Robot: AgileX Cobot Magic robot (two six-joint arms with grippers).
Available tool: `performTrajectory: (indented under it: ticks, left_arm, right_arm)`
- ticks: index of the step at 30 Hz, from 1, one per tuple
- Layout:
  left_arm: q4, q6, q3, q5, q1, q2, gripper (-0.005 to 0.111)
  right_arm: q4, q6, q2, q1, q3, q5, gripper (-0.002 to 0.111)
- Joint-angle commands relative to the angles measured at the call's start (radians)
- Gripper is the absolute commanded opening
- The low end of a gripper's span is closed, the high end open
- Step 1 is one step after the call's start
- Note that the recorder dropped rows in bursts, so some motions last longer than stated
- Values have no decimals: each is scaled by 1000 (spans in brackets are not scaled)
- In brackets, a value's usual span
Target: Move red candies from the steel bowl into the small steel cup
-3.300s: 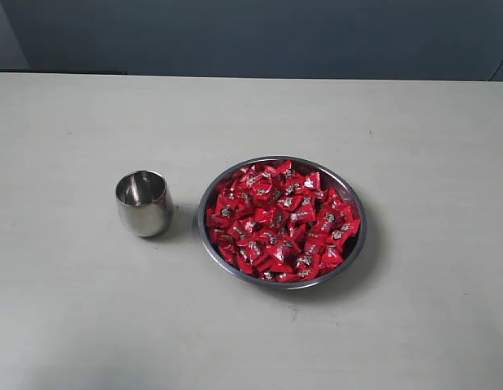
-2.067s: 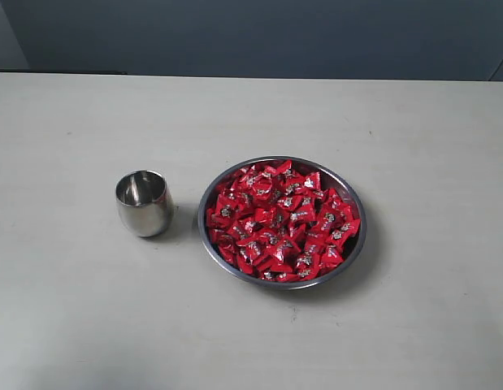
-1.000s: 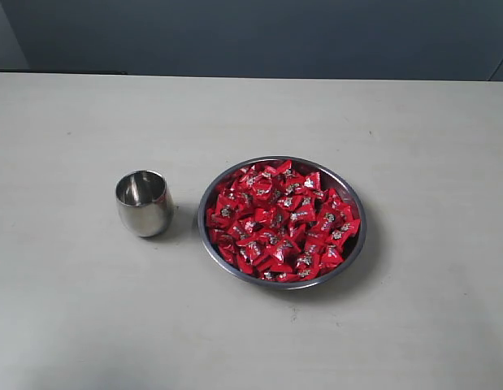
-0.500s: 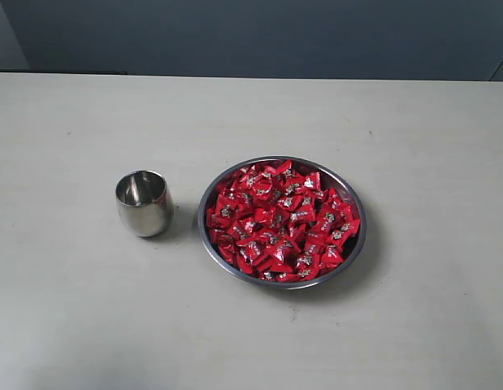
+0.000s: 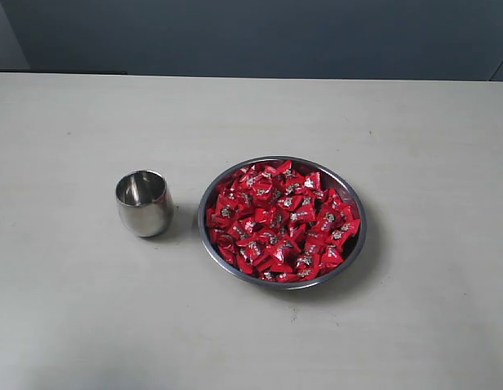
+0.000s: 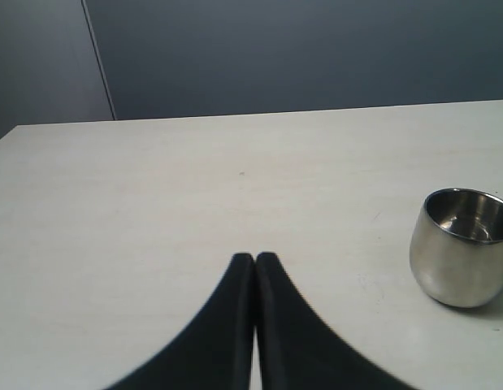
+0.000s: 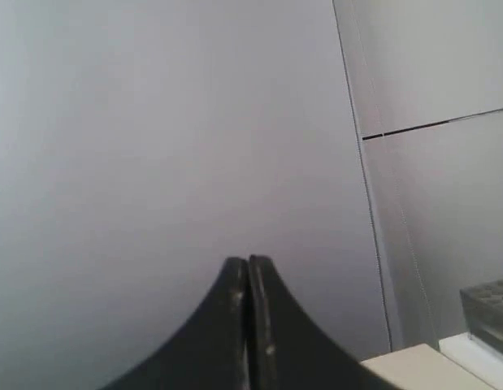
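- Waiting at the middle of a pale table, a wide steel bowl sits heaped with red candies. None has reached the steel cup, which stands upright just left of the bowl, close but not touching.
- Cup and bowl seem to have been set side by side so that each candy needs only a short carry across the gap.
- Off to the left, the left gripper faces out over the table with the cup ahead of it. Its two black fingers are pressed together and hold nothing.
- Over on the other side, the right gripper is likewise closed tight and empty, pointed at a blank grey wall. Neither arm appears in the wide shot, so the work looks not yet begun.
- Each wrapper is glossy and crinkled, with a small silver-white mark. The loose pile will probably shift and slip under a pinch.
- Both vessels are polished metal. The bowl is shallow with a thin rim, while the cup is egg-rounded, handleless and mirror-bright inside, and its small mouth calls for a careful drop.
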Motion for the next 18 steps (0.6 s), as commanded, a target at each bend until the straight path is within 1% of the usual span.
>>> performTrajectory:
  ticks: [1,3,5,7,10,12,15,18]
  left_arm:
    - [-3,-2,4,-2,1,-4,0]
    - [-3,-2,4,-2,1,-4,0]
    - [-3,-2,4,-2,1,-4,0]
    - [-3,-2,4,-2,1,-4,0]
    - [-3,-2,4,-2,1,-4,0]
    - [-3,-2,4,-2,1,-4,0]
    - [-3,-2,4,-2,1,-4,0]
    - [-3,-2,4,-2,1,-4,0]
  right_arm:
    - [-5,31,-5,-3,-6,-65,-1]
    - [53,107,-5,-3,-6,-78,-1]
    - [83,122,-5,-3,-6,-58,-1]
    - [93,122,-5,-3,-6,-12,-1]
    - [93,124,-2,-3,-35,117,-1]
    - [93,124,21,-3,-73,209,-1]
    - [93,109,84,-3,-147,275,-1]
    - [93,3,177,-3,-254,314,-1]
